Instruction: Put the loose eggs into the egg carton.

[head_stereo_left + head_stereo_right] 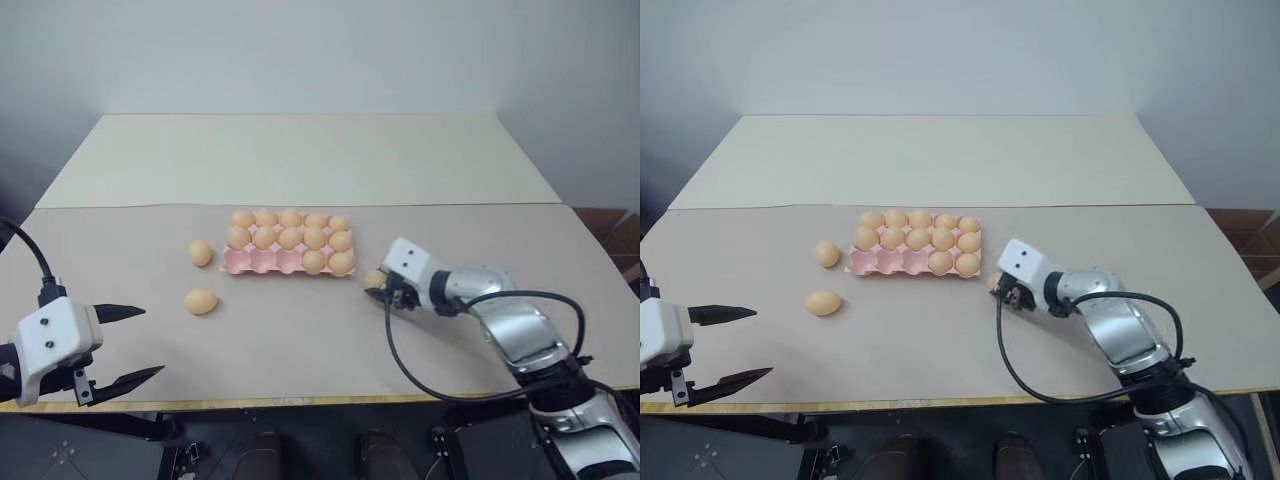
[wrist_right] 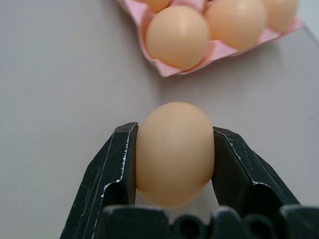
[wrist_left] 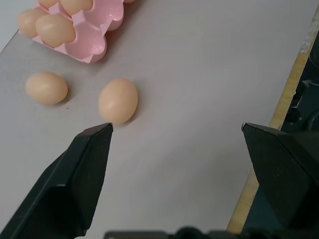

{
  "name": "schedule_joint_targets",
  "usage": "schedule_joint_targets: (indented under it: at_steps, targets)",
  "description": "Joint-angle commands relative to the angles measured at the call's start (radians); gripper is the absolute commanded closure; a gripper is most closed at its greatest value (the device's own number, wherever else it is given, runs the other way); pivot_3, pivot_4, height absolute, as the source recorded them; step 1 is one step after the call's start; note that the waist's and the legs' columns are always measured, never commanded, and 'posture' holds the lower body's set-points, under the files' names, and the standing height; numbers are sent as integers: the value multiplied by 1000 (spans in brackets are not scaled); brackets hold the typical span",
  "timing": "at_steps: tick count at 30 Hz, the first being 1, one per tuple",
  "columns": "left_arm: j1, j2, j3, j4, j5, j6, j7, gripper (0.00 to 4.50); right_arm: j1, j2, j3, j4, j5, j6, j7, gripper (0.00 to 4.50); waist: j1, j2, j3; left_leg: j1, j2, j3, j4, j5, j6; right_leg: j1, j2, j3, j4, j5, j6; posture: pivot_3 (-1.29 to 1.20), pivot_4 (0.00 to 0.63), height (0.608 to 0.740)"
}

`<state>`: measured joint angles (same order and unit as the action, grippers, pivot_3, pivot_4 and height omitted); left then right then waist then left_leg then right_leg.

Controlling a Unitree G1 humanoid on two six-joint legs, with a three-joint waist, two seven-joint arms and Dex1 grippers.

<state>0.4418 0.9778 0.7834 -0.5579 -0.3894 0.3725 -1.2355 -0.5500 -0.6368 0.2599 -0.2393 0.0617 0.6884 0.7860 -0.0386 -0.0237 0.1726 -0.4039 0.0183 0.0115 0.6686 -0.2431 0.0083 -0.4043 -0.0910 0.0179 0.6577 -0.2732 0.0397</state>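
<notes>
My right claw (image 2: 174,149) pinches an egg (image 2: 174,152); left claw (image 1: 115,345) spread. Squeezing harder could crack it.

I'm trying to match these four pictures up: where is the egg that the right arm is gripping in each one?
Left eye view: the gripped egg sits just right of the carton.
Right eye view: same spot, by the carton's near right corner.
Left wrist view: not in it.
Right wrist view: centre, between the right tool's two fingers.
Shared landmark: the pink carton.
</notes>
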Motion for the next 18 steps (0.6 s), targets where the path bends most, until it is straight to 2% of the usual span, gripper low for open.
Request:
schedule_joint_targets:
  at_steps: [1,6,12,18]
  targets:
    - [2,2,17,-7,0,-14,-3,0,-97,38,-48,-64,37,10,-8,2575,-6,0,0,1,0,0,0,0,0,0,0,0,0,0,0,0,150,740]
    - [18,-3,33,-26,-19,7,-14,0,-163,197,-24,-49,56,10,-73,2575,-6,0,0,1,2,-1,0,0,0,0,2,0,1,0,0,0,150,740]
    - [30,-11,45,-41,-16,8,-9,0,-207,405,34,85,11,-67,-191,2575,-2,-1,-1,0,1,-1,0,0,-1,0,-1,-1,1,0,0,0,150,740]
    - [41,-18,57,-57,-15,16,-1,0,-241,498,78,246,-38,-187,-233,2575,-4,-1,-1,0,0,-2,0,1,-1,-1,0,-1,2,0,0,0,150,740]
